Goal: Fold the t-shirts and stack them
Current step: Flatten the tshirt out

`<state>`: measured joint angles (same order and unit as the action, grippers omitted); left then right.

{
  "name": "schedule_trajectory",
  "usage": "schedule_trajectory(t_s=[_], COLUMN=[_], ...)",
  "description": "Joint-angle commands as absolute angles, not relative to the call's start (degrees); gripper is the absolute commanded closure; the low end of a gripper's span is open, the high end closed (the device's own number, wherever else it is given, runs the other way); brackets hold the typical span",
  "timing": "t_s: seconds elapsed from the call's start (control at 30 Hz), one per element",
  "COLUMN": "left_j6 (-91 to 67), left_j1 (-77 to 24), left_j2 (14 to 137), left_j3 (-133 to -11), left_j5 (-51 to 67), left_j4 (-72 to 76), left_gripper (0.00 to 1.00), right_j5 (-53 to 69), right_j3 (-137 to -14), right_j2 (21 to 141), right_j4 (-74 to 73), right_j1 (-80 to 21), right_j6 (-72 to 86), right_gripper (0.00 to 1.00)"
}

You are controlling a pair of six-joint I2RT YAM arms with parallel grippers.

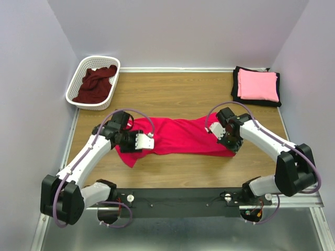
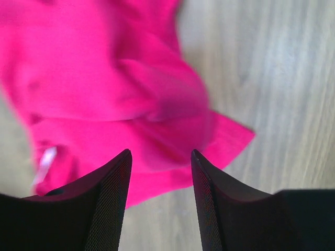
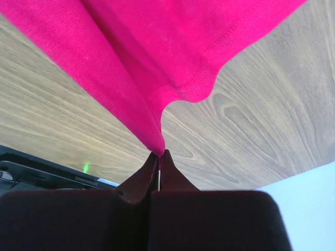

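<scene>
Overhead view of my two-arm rig. The red shirt (image 1: 178, 137) lies crumpled in a long band on the table (image 1: 178, 94), nearer the arms than the basket (image 1: 78, 73) and to its right.

My right gripper (image 3: 159, 153) is pinched tight on a hem corner at the shirt end farthest from the basket, with cloth drawn into a ridge at the fingertips. My left gripper (image 2: 159, 157) hangs over the end nearest the basket, fingers apart and nothing between them.

The risk I see is that only one corner is held. Any pull by the right arm would likely drag the whole shirt away from the basket and bunch it instead of spreading it. That thin pinch could also slip off the hem. The left fingers, closing on the heap below, might catch several layers.

A maroon shirt (image 1: 97, 83) lies in the basket. A pink shirt (image 1: 257, 84) sits on a black shirt (image 1: 234, 90) far to the basket's right.
</scene>
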<state>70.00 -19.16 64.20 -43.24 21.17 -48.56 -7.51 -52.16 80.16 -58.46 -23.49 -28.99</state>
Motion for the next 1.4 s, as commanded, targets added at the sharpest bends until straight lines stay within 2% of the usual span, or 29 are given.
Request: schedule_trajectory(t_s=[0.0,0.13,0.2,0.23,0.43,0.53,0.57,0.67,0.77,1.03,1.37], left_j6=[63.93,55.13,54.06,52.14,44.31,38.77,37.89,37.01,32.98,29.63,27.07], left_j1=[-17.67,-16.26,-16.35,-16.70,-22.76,-25.66,-26.45,-30.84,-33.83,-34.01,-29.89], left_j2=[66.52,74.78,78.65,79.79,77.96,76.82,76.99,78.91,81.82,92.54,99.57], left_j3=[-52.89,-59.93,-62.91,-63.63,-61.44,-60.56,-60.30,-59.06,-58.71,-61.34,-65.12], left_j5=[24.76,29.43,33.55,34.44,30.94,28.39,27.69,25.93,24.36,18.82,18.63], left_j4=[-47.37,-47.29,-49.47,-49.22,-44.83,-40.62,-39.47,-38.59,-35.70,-33.40,-30.59], left_gripper=[0.43,0.43,0.29,0.28,0.32,0.50,0.60,0.75,0.75,0.72,0.48], right_j5=[-5.54,-5.19,-4.92,-4.92,-3.61,-2.64,-2.46,-2.11,-2.28,-2.29,-2.29], right_j3=[-53.52,-54.23,-54.84,-55.02,-55.72,-55.63,-55.55,-55.55,-55.81,-55.37,-54.14], right_j2=[80.95,81.38,81.82,81.91,82.61,83.32,83.76,84.20,84.38,84.46,83.50], right_j4=[-59.85,-59.85,-59.94,-59.94,-60.03,-60.03,-60.03,-60.03,-60.03,-60.12,-59.85], right_j1=[-22.76,-22.24,-22.15,-22.15,-20.74,-20.65,-20.57,-20.66,-20.65,-20.48,-19.86], right_j6=[-30.50,-30.50,-30.15,-30.15,-29.80,-29.36,-29.36,-29.09,-29.00,-29.35,-29.71], right_gripper=[1.00,0.99,1.00,1.00,1.00,0.99,0.99,0.99,0.99,1.00,1.00])
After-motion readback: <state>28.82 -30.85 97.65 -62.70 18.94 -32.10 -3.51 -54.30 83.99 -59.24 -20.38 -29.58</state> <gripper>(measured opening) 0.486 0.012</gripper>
